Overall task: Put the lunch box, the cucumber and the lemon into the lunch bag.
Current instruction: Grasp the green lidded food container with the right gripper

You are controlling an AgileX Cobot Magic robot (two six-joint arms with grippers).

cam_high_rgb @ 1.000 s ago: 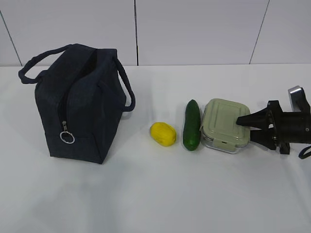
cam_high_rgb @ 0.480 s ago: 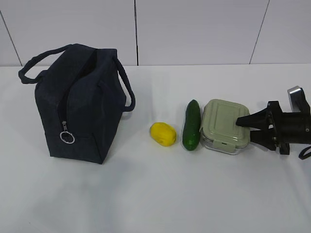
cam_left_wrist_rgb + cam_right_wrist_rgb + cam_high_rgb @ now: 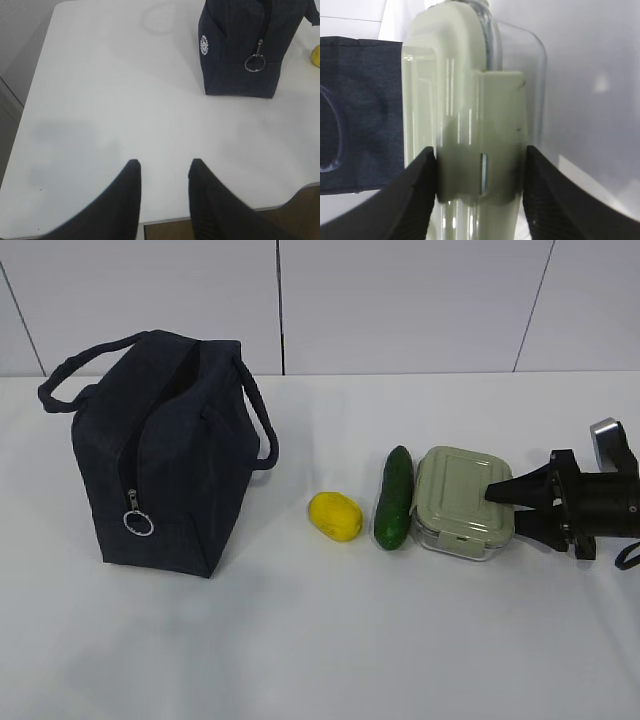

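The lunch box [image 3: 455, 495], clear glass with a sage-green clip lid, lies at the right of the table. My right gripper [image 3: 503, 508] is turned sideways and shut on its right end, one finger on the lid and one under the glass. Up close, the lunch box [image 3: 465, 100] fills the gap of that gripper [image 3: 480, 165], both pads touching it. The dark green cucumber [image 3: 394, 498] lies just left of the box, and the yellow lemon [image 3: 335, 516] sits left of that. The navy lunch bag [image 3: 160, 460] stands at the left, its top gaping. My left gripper [image 3: 162, 167] is open and empty.
The bag [image 3: 240, 50] shows a silver ring pull [image 3: 254, 63] hanging on its near end; the lemon [image 3: 316, 55] peeks in beside it. The table's front edge [image 3: 225, 212] runs just under the left fingers. White wall panels stand behind the table.
The lunch box has shifted very slightly left in the right gripper's hold, and the cucumber beside it has moved a touch left. The left arm has not moved.
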